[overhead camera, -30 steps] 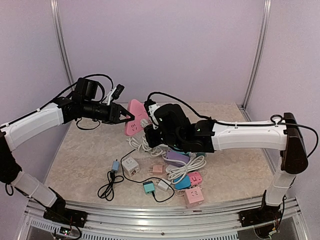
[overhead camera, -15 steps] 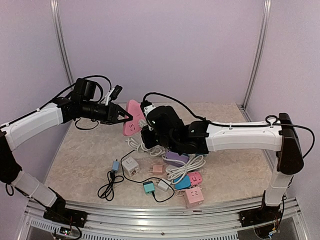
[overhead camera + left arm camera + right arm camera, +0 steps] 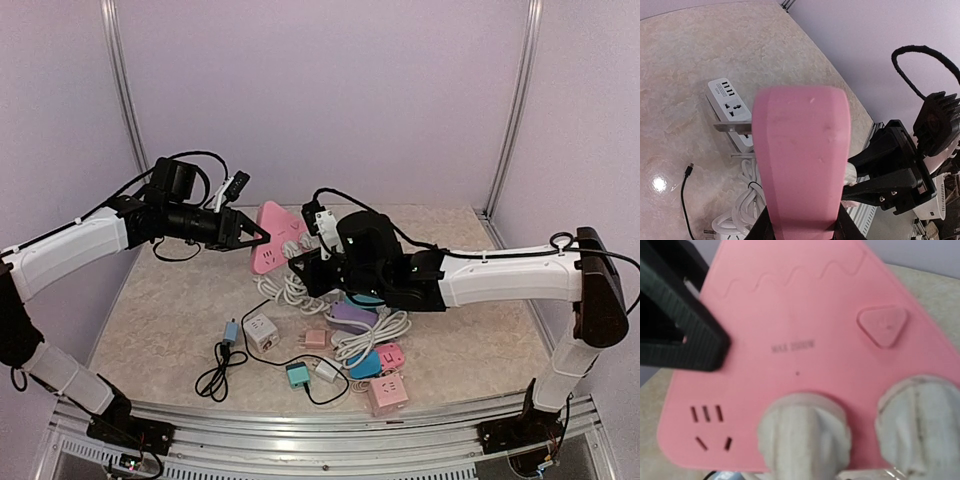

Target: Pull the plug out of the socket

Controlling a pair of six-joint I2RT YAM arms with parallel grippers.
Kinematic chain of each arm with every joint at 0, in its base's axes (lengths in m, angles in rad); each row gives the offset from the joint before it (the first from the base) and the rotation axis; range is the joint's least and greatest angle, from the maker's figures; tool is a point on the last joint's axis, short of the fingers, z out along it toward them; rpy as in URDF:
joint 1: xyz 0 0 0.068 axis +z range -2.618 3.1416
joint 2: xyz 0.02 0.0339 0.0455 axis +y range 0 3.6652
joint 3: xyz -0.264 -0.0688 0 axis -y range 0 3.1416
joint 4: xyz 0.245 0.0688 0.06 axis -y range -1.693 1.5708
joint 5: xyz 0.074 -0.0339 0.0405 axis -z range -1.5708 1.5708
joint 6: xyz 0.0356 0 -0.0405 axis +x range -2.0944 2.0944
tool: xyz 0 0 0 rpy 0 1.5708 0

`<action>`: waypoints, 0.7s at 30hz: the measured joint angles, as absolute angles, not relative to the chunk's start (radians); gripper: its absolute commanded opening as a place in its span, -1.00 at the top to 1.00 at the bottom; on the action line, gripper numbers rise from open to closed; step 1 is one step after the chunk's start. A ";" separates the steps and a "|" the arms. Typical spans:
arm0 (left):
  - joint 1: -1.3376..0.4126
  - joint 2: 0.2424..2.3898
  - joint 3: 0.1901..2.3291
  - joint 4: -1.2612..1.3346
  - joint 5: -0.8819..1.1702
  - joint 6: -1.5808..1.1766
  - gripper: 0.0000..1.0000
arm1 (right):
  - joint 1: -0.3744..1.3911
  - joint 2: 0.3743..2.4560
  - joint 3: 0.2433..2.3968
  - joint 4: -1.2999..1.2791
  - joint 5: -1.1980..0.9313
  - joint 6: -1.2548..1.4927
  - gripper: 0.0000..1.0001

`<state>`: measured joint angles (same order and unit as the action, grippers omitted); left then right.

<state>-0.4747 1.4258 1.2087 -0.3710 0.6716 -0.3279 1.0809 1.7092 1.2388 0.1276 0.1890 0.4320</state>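
A pink triangular socket point(image 3: 272, 240) is held in the air at mid-table; its narrow side edge shows in the middle of the left wrist view point(image 3: 800, 150) and its face fills the right wrist view point(image 3: 800, 330). My left gripper point(image 3: 254, 237) is shut on the socket's left edge, and its jaws clamp the socket at the bottom of the left wrist view point(image 3: 802, 229). Two white plugs sit in the socket's face, the left plug point(image 3: 805, 435) and the right plug point(image 3: 917, 425). My right gripper point(image 3: 303, 262) is closed round the left plug point(image 3: 850, 175); its own fingers do not show in the right wrist view.
On the table below lie a white power strip point(image 3: 732, 107), coiled white cords point(image 3: 285, 290), a white cube point(image 3: 262, 330), a pink cube point(image 3: 388, 392), teal point(image 3: 297, 375), blue point(image 3: 365, 362) and purple point(image 3: 350, 313) adapters, and a black cable point(image 3: 215, 375).
My right arm first pushed left toward the socket, then drew back to the right. The socket and my left gripper shifted slightly right. Both plugs still sit in the socket.
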 measured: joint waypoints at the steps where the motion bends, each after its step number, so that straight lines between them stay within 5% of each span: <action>1: -0.475 1.426 1.209 -0.371 0.671 -0.328 1.00 | 1.079 1.709 1.237 0.132 0.182 0.435 1.00; 21: -0.439 1.425 1.208 -0.374 0.656 -0.340 1.00 | 1.151 1.826 1.467 -0.103 0.421 0.375 1.00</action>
